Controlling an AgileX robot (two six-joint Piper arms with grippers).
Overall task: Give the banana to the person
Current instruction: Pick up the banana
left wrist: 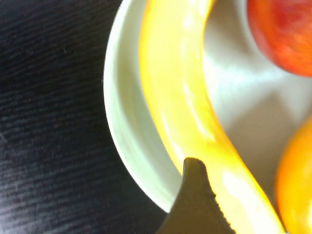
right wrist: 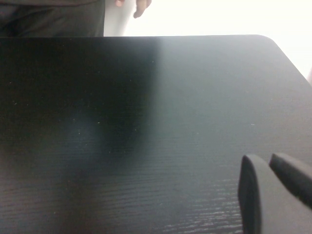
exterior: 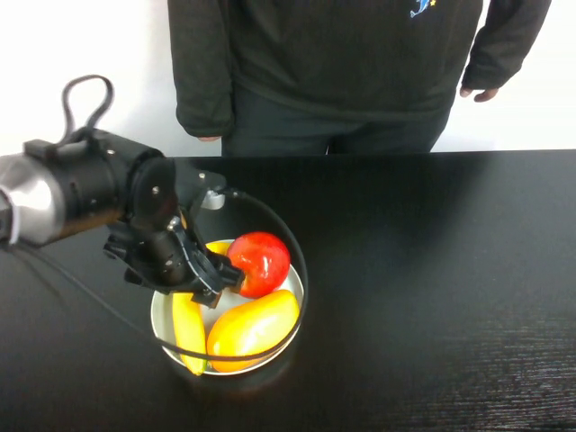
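Observation:
The banana (exterior: 187, 328) lies in a white bowl (exterior: 158, 317) along the rim nearest my left arm, beside a mango and an apple. My left gripper (exterior: 205, 270) is lowered into the bowl over the banana's middle and is open. In the left wrist view the gripper (left wrist: 241, 195) has one dark finger (left wrist: 195, 204) against the banana (left wrist: 180, 92) on the bowl-rim side; the other finger is out of frame. The person (exterior: 342, 63) stands behind the table's far edge, hands down. My right gripper (right wrist: 275, 187) is shut and empty above bare table, outside the high view.
A red apple (exterior: 261, 261) and a yellow-orange mango (exterior: 254, 324) fill the rest of the bowl, close to the gripper. A black cable (exterior: 292, 247) arcs over the bowl. The black table (exterior: 432, 270) stretches to the right.

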